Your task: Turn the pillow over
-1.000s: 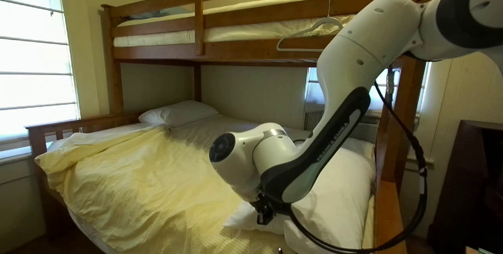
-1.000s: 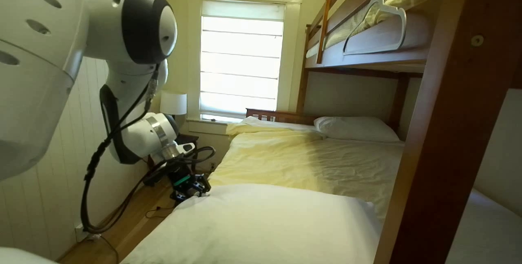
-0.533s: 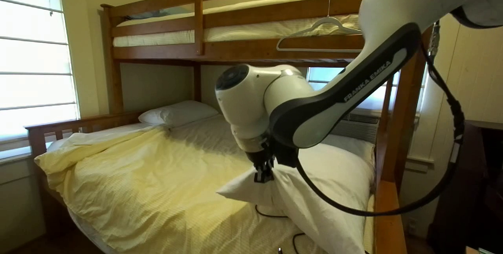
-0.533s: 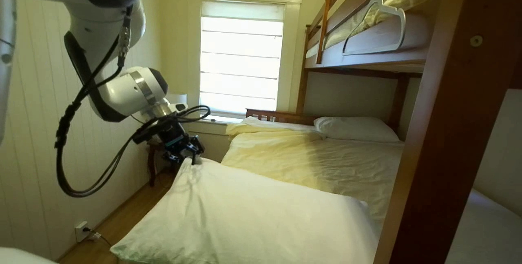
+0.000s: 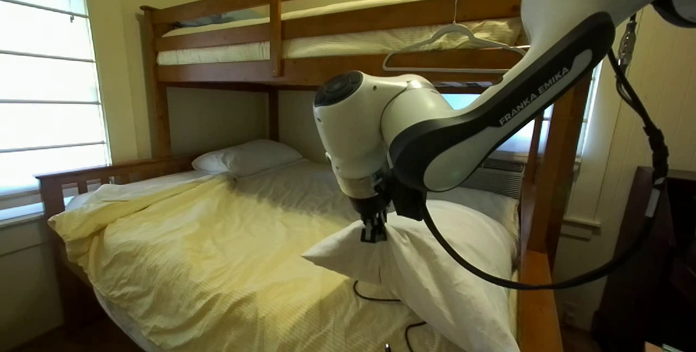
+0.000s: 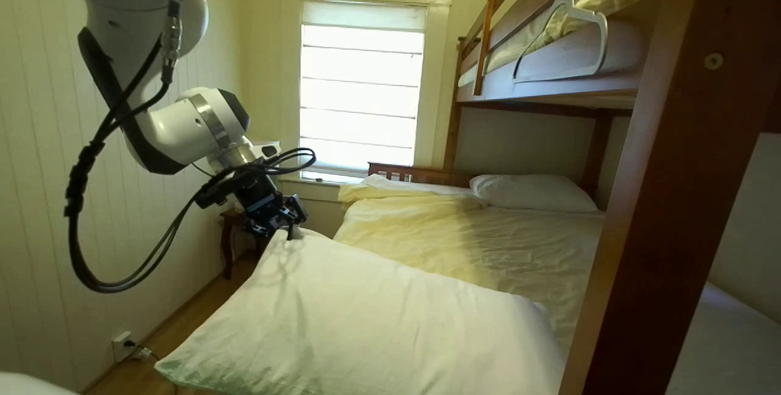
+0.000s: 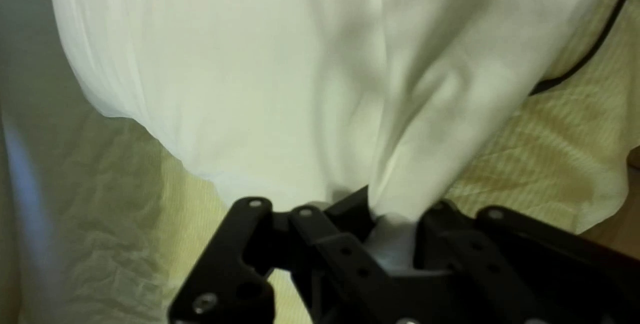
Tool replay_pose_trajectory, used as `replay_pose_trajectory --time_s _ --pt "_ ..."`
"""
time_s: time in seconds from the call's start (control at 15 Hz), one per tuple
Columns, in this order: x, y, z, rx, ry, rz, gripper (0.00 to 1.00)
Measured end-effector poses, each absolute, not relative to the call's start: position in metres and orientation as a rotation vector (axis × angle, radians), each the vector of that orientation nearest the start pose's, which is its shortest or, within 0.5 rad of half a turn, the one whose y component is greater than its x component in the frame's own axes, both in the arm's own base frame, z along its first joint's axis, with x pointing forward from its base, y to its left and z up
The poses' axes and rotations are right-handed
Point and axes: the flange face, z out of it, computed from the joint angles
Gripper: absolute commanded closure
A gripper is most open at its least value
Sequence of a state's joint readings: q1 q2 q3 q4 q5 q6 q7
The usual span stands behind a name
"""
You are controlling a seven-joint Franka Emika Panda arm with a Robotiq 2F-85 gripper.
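Observation:
The large white pillow [image 5: 429,281] lies at the near end of the bed, one side raised and the rest resting low. It also shows in an exterior view [image 6: 390,322] and fills much of the wrist view [image 7: 240,73]. My gripper [image 5: 374,232] is shut on a bunched fold along the pillow's edge, above the bed; the gripper also shows in an exterior view [image 6: 293,233]. In the wrist view the fold runs in between the fingers of the gripper [image 7: 392,219]. A loose corner of the pillow sticks out beside the gripper. The pillow's underside is mostly hidden.
A pale yellow bedsheet [image 5: 217,254] covers the bed. Another white pillow [image 6: 531,192] lies at the far end. A wooden bunk post [image 6: 665,169] and the upper bunk rail [image 5: 348,72] with a hanger [image 5: 457,28] stand close. A dark cable [image 5: 375,298] lies on the bed.
My gripper has risen from bed level, pulling the pillow's edge up with it. The dark cable on the bed has come into view under the pillow's edge.

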State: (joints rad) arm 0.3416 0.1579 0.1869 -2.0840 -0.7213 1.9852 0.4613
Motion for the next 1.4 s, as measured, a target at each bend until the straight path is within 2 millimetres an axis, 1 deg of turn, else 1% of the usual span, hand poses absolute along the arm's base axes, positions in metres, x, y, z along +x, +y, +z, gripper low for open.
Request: replay_pose_trajectory --time_s 0.13,0.2,0.33,0.47,0.53,0.8,1.0,1.2,1.27,1.4 --pt "0.497 0.242 0.341 2.446 0.572 0.085 0.98" --pt "0.498 0.246 0.343 2.446 0.580 0.093 0.98" --pt "0.501 0.256 0.358 2.440 0.602 0.111 0.98" --pt "0.502 0.274 0.384 2.426 0.637 0.144 0.98" --pt "0.500 0.285 0.399 2.419 0.660 0.169 0.98" --pt "0.480 0.327 0.457 2.396 0.723 0.266 0.98" --pt "0.466 0.350 0.503 2.388 0.737 0.337 0.98" --pt "0.454 0.363 0.553 2.398 0.708 0.414 0.98" --pt "0.451 0.363 0.570 2.405 0.688 0.441 0.98" --pt "0.446 0.356 0.607 2.432 0.590 0.503 0.98"
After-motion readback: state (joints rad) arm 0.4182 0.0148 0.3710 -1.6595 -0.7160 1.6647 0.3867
